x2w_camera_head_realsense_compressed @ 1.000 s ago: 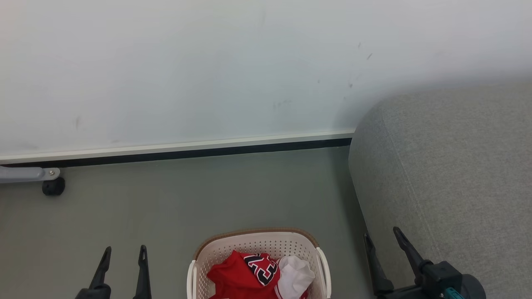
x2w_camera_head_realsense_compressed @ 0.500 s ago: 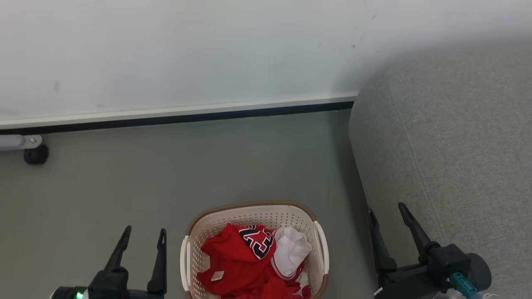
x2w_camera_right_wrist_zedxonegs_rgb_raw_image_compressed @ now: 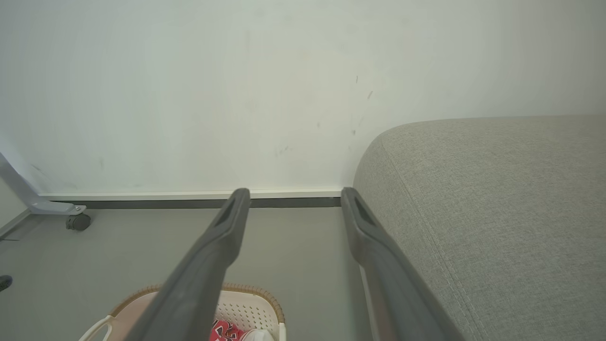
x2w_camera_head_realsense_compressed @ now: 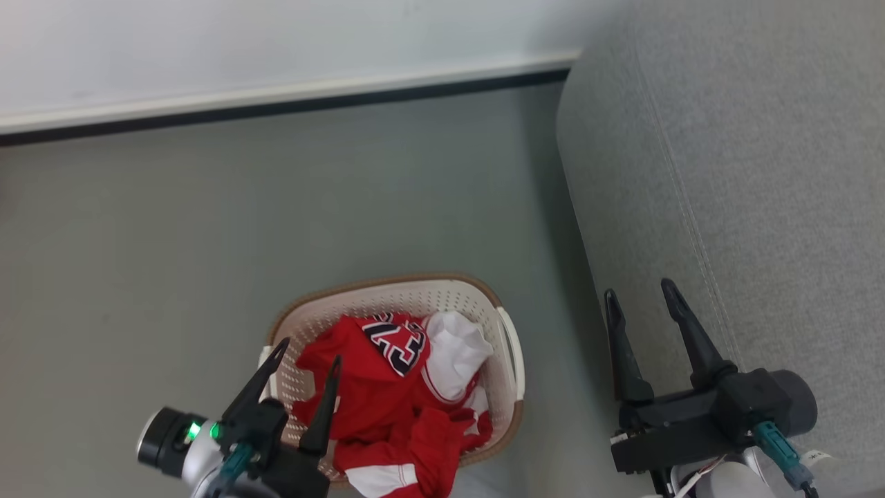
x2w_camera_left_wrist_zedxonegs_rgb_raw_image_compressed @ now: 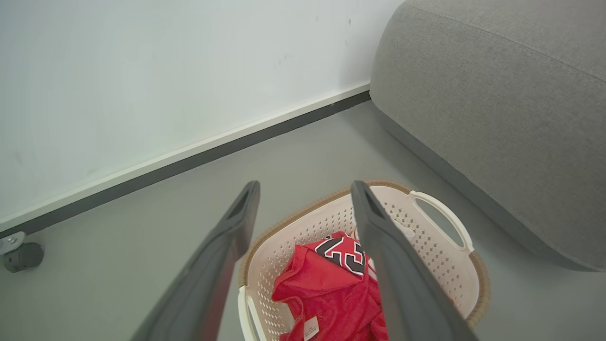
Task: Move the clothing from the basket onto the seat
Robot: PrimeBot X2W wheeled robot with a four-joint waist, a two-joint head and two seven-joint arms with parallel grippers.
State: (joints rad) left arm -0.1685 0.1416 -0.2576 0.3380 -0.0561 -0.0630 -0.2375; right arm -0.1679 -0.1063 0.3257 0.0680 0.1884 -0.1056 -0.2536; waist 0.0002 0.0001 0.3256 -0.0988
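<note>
The red clothing (x2w_camera_head_realsense_compressed: 373, 394) lies heaped in the basket (x2w_camera_head_realsense_compressed: 387, 282) (navy number (x2w_camera_head_realsense_compressed: 392, 344) up) beside the seat (x2w_camera_head_realsense_compressed: 760, 173). The left end effector (x2w_camera_head_realsense_compressed: 310, 351) hangs over it with fingers spread; the right end effector (x2w_camera_head_realsense_compressed: 638, 289) is spread too, empty.

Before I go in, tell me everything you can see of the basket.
The basket is small, cream-white plastic, with perforated walls, a brown rim and a looped handle on each side. It stands upright on the grey floor, beside the seat with a gap between. Red clothing with a navy number and white lining lies in it; one red-and-white piece seems to hang over the near rim. The open left gripper hovers over its left side, contact unclear.
</note>
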